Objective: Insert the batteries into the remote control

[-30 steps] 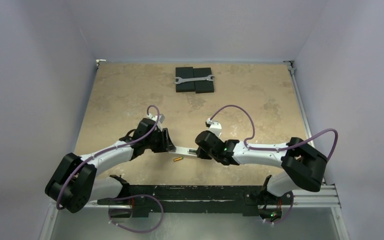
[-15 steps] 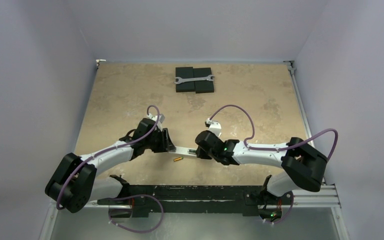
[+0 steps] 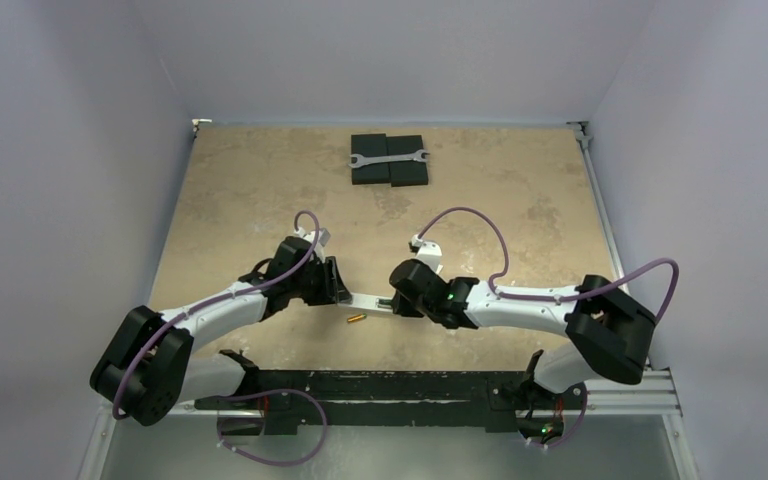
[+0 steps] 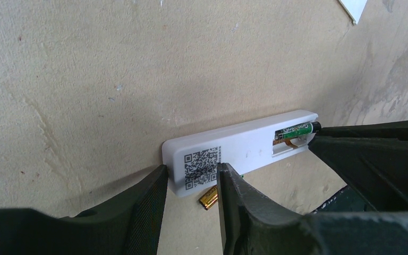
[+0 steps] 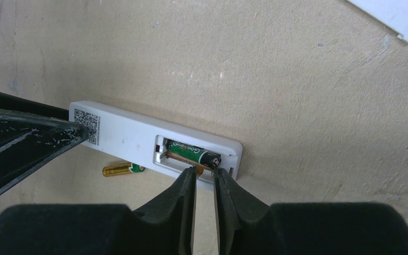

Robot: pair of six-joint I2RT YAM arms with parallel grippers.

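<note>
You have one remote control (image 5: pixel 133 135) lying back-up on the bench (image 5: pixel 244 64), its coded end clamped by the left end effector (image 4: pixel 191 170). There are two batteries: the green battery (image 5: pixel 191 151) sits in the open bay at the remote's other end, and the gold battery (image 5: pixel 119 169) lies loose just beside the remote's long edge. The right end effector (image 5: pixel 203 172) stands a slit apart at the green battery's tip — whether it pinches, you cannot tell. Both are likely light, hard, slick and apt to roll — take the gold one across its middle.
</note>
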